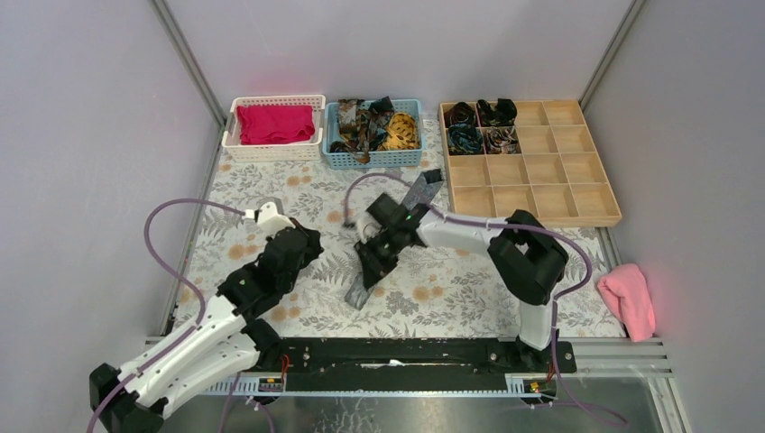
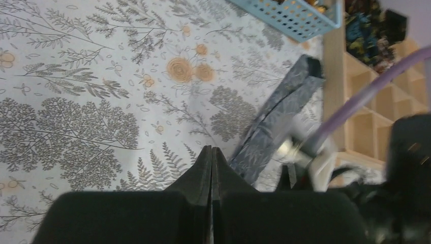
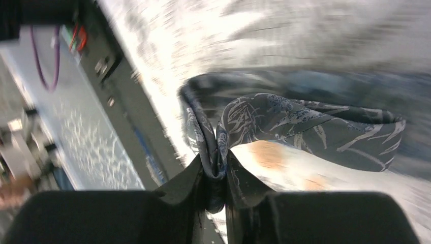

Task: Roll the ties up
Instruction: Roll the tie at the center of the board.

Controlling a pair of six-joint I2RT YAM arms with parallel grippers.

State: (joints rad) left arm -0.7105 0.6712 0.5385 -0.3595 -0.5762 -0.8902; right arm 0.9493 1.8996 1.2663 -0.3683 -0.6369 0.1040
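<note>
Grey tie [image 3: 305, 122] lies slantwise across the middle of the floral surface [image 1: 271, 180]. A fold of its near part is pinched between the fingers of the right pincer [image 3: 216, 170]. Left pincer [image 2: 212, 152] is closed on nothing, over the surface just left of that tie. More ties [image 1: 374, 126] fill the blue basket [image 1: 374, 162] at the back. Four coils [image 1: 478, 126] sit in the far-left compartments of the wooden tray [image 1: 595, 219].

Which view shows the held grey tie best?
Right wrist: the grey tie, folded, is pinched in the right end effector. Top external shows only its ends beyond the right arm; left wrist, a flat stretch.
</note>
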